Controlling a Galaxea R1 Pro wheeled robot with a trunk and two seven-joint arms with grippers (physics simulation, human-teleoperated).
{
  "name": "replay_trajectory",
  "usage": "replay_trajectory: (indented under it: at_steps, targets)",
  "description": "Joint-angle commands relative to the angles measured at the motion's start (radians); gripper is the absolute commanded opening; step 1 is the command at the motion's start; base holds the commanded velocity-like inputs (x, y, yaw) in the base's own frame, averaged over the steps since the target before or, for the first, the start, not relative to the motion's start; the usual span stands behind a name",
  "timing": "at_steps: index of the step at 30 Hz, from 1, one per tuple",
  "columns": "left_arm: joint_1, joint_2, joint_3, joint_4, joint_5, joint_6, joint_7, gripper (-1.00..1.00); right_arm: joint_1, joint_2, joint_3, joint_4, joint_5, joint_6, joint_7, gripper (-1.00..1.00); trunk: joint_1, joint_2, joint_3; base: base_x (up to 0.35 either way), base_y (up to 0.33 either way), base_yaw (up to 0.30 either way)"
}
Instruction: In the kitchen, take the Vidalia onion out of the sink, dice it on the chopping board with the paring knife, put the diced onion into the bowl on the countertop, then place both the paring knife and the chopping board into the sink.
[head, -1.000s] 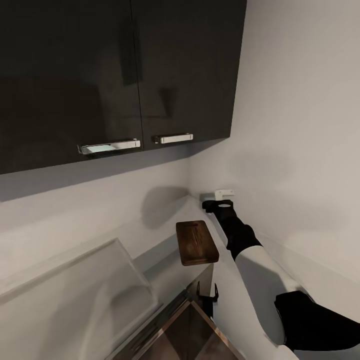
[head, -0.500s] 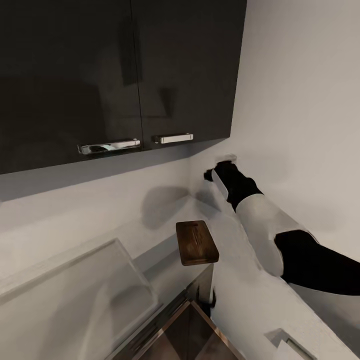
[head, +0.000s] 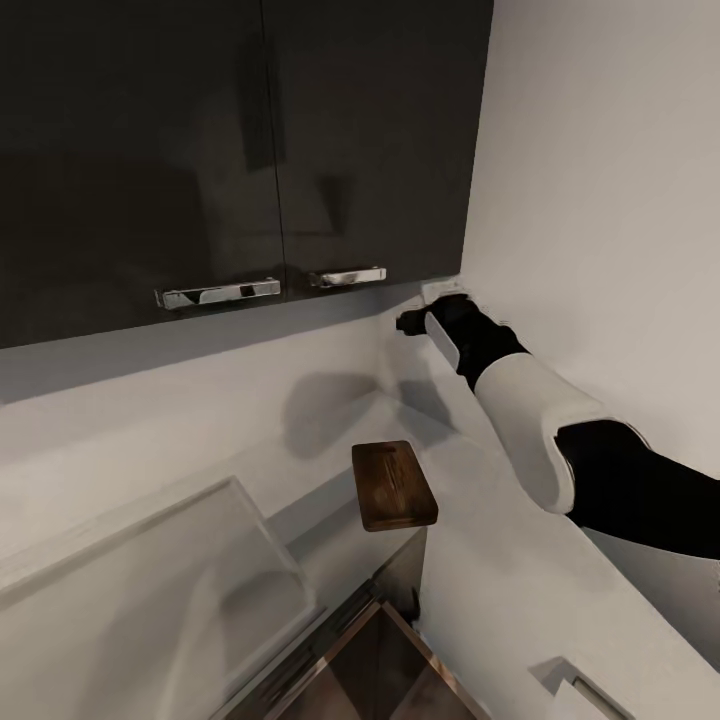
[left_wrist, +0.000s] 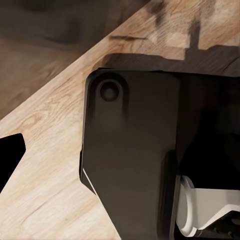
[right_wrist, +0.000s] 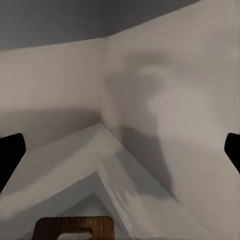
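While the chopping board (head: 394, 485) lies flat on the pale bench (head: 520, 610), its end also shows low in the right wrist view (right_wrist: 73, 228). No writing is legible on it. The right gripper (head: 413, 322) is raised near the dark wall cabinets (head: 240, 150), fingertips spread wide, released, grasping nothing. Left gripper over wood-grain flooring (left_wrist: 45, 175); state cannot be told.

right gripper (head: 412, 322) is boxed in by corner walls (head: 600, 200) and the wall cabinet (head: 240, 150) overhead.
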Motion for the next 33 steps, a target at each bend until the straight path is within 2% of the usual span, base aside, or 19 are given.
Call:
replay_trajectory:
  at_steps: [1,7,17,23,33]
  targets:
    - [0.001,0.0,0.0,-0.001,0.008,-0.002,-0.001,1.0,0.001,0.0,0.005,0.003,0.001,0.0,-0.001,1.0,0.0,-0.001,0.0,0.0,0.0,0.0]
    - [0.001,0.0,-0.001,-0.001,0.008,-0.002,-0.001,1.0,0.005,0.0,0.005,0.022,0.002,-0.053,0.005,1.0,0.0,-0.001,-0.006,0.0,0.0,0.0]
    - [0.001,0.0,0.0,0.014,0.008,-0.002,-0.001,1.0,0.005,0.0,0.004,0.056,0.003,-0.065,0.007,1.0,0.0,-0.001,-0.022,0.0,0.0,0.0]
    - [0.001,0.0,0.0,0.017,0.008,-0.002,-0.001,1.0,0.005,0.0,0.003,0.101,0.004,-0.121,0.007,1.0,0.0,-0.001,-0.032,0.0,0.0,0.0]
    - [0.001,0.0,0.0,0.019,0.008,-0.002,0.0,1.0,0.006,0.0,0.003,0.113,0.004,-0.138,0.007,1.0,0.0,-0.001,-0.048,0.0,0.0,0.0]
